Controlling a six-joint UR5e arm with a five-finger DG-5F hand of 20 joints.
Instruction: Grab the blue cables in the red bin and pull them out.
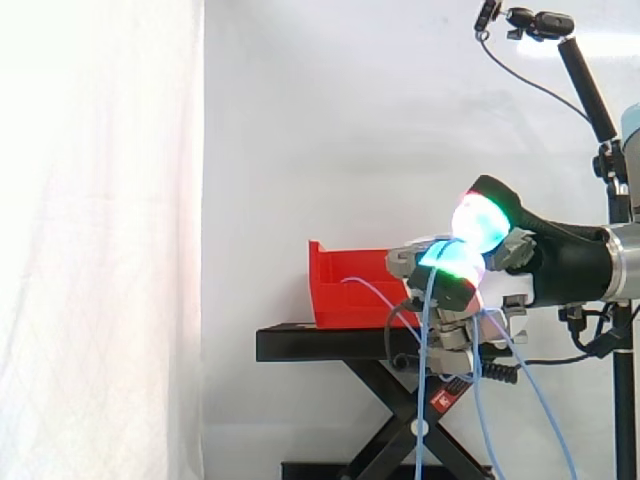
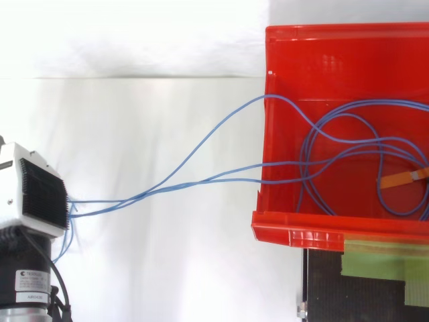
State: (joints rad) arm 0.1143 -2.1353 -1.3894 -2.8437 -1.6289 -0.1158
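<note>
Pale wall (image 1: 100,250) behind the whole setup, with the red bin (image 1: 345,290) sitting on the black scissor stand (image 1: 320,343). From my station I read the hand (image 1: 530,262) as closed on the blue cables (image 2: 107,201): in the side view its fingers are curled with the glowing pads (image 1: 478,222) brought together, strands pass between them, and slack loops hang below it. The hand sits in front of the stand's right end, clear of the bin. From above, several strands run loosely over the bin's open front wall and across the gap toward the arm, so the pull looks well underway. It isn't finished: a good tangle of loops lies on the bin floor near an orange tag (image 2: 405,178). I judge it about halfway, with more drawing back needed to get the coils over the wall
</note>
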